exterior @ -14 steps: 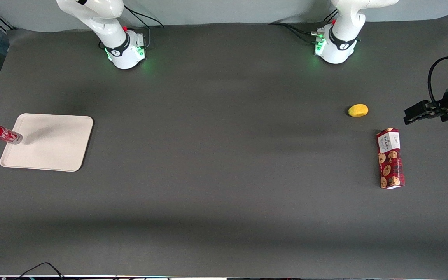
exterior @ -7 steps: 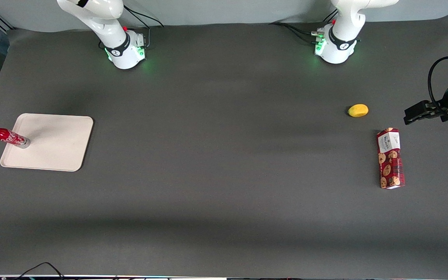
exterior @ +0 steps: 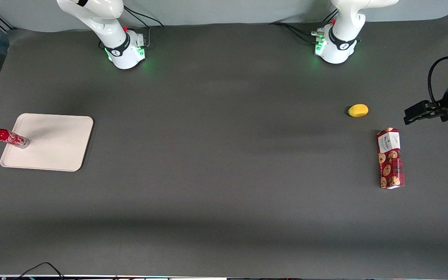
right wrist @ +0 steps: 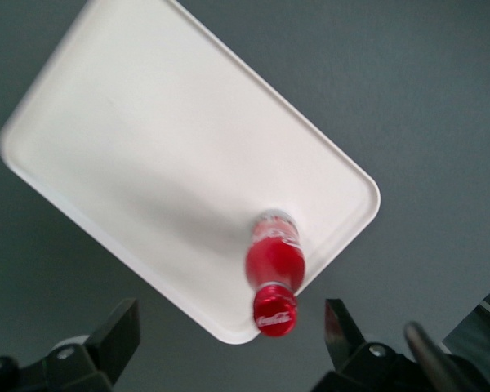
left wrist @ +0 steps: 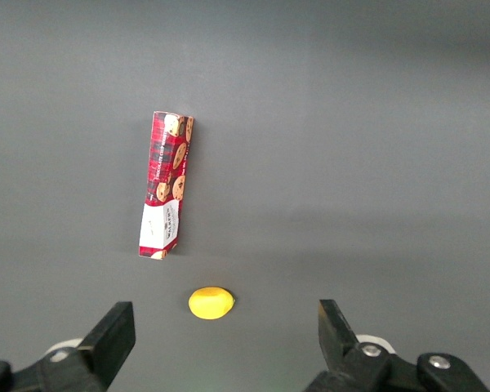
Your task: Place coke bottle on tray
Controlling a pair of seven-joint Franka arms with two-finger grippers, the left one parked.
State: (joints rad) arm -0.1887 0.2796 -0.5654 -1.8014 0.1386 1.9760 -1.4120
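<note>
Now gripper (right wrist: 229,343) fingers wide above coke bottle (exterior: 5,136) standing on tray (exterior: 53,151); retreat straight up, avoid cap.

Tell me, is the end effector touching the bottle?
Apart. The right wrist view shows the end effector open above the bottle, its fingers spread wide of the cap; the bottle stands on the tray.

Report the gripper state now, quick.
Gripper: open, holding nothing, above the bottle, which stands on the tray.
</note>
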